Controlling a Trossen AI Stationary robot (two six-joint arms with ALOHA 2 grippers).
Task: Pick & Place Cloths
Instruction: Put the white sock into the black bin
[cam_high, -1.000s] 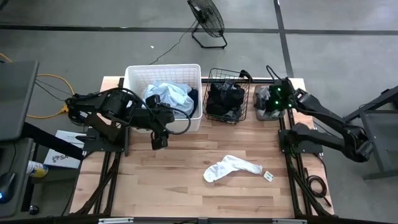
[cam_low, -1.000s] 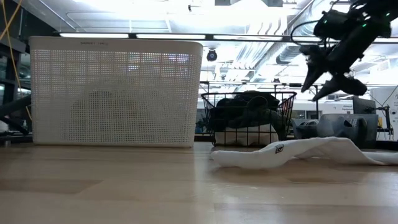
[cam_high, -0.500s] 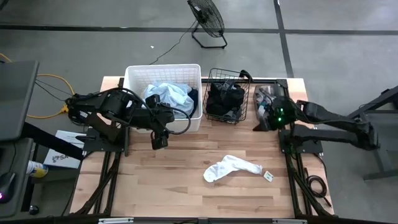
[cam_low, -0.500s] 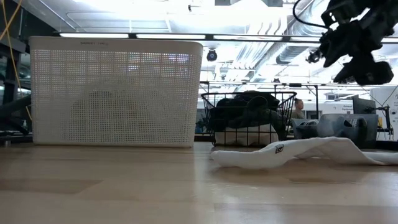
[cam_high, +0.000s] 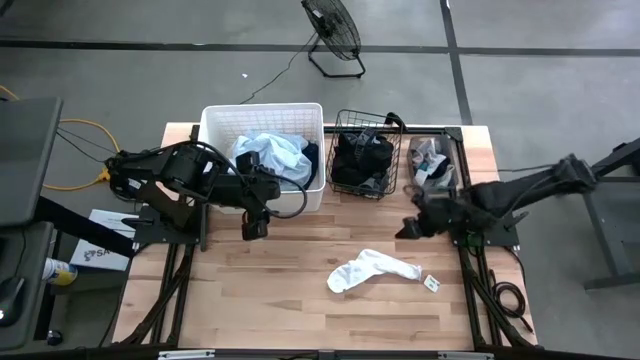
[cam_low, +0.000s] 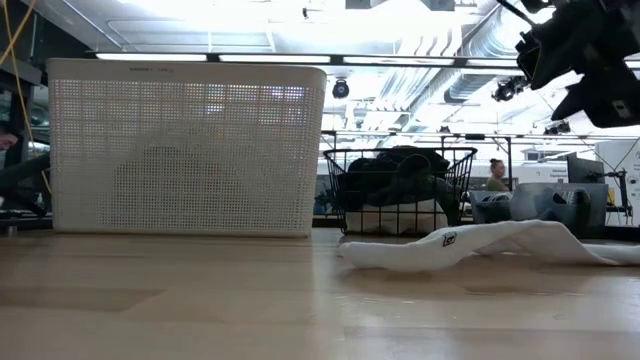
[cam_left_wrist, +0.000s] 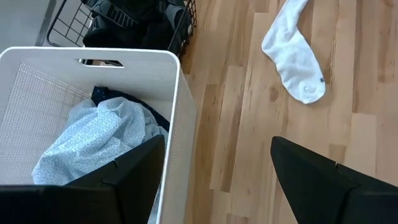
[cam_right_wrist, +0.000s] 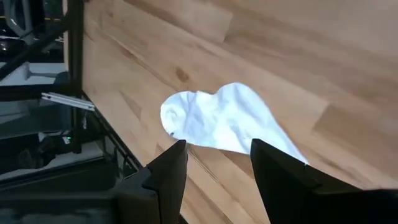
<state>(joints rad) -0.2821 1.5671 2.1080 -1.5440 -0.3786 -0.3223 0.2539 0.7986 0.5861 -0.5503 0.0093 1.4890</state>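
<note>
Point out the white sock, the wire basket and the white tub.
white sock (cam_high: 372, 268), high view, middle of the fabric
wire basket (cam_high: 342, 117), high view, back rim
white tub (cam_high: 212, 112), high view, back rim

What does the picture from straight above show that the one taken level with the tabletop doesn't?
Only from above: inside the white tub lies a light blue cloth; the left tool hangs open just in front of it; a floor fan stands beyond the table.

Only from table level: the room's ceiling lights and a distant person.

Both: the tub, the black wire basket of dark cloths, the white cloth on the table, and the right tool above it.
</note>
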